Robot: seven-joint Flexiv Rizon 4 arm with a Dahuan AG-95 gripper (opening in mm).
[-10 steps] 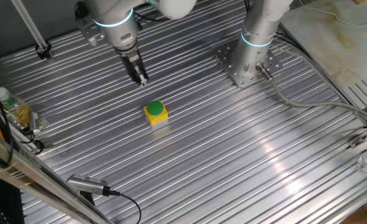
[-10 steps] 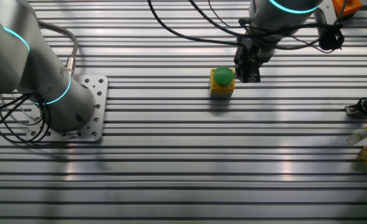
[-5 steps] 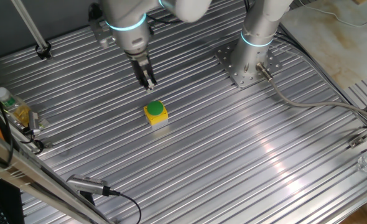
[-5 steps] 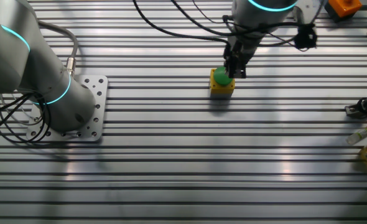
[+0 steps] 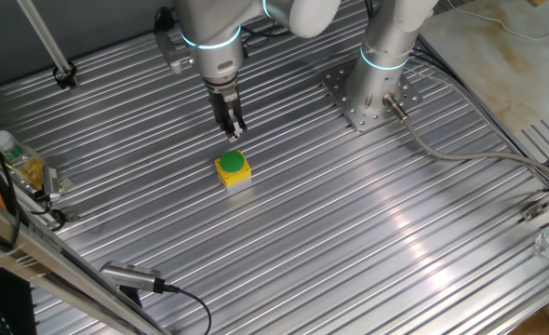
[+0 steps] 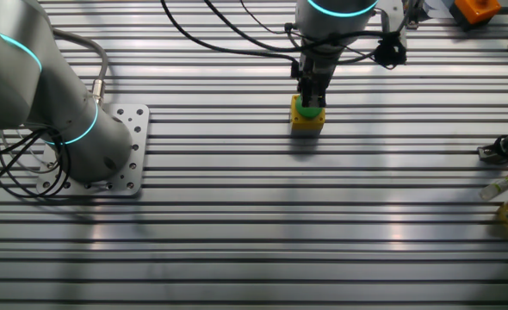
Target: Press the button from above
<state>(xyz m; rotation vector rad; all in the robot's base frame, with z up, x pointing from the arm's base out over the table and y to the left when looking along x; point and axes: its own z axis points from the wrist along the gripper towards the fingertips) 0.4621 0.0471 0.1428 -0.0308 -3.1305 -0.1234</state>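
- The gripper [image 5: 234, 133] has swung in from the side over the last second and now hangs above the button [image 5: 232, 163], so I judge only the downward press remains.
- In the other fixed view the tips cover part of the green cap [image 6: 308, 108]; contact is unclear.
- The jaws are together.
- The button sits mid-worktop [image 5: 349, 242] on its yellow box [image 5: 234, 173].
- Count: one button, one box, one gripper.

From my end the counter [image 5: 368, 233] is ribbed, shiny bare metal throwing glare. The button [image 5: 232, 163] looks like smooth matt plastic, green on yellow. The claw [image 5: 234, 132] looks matt black.
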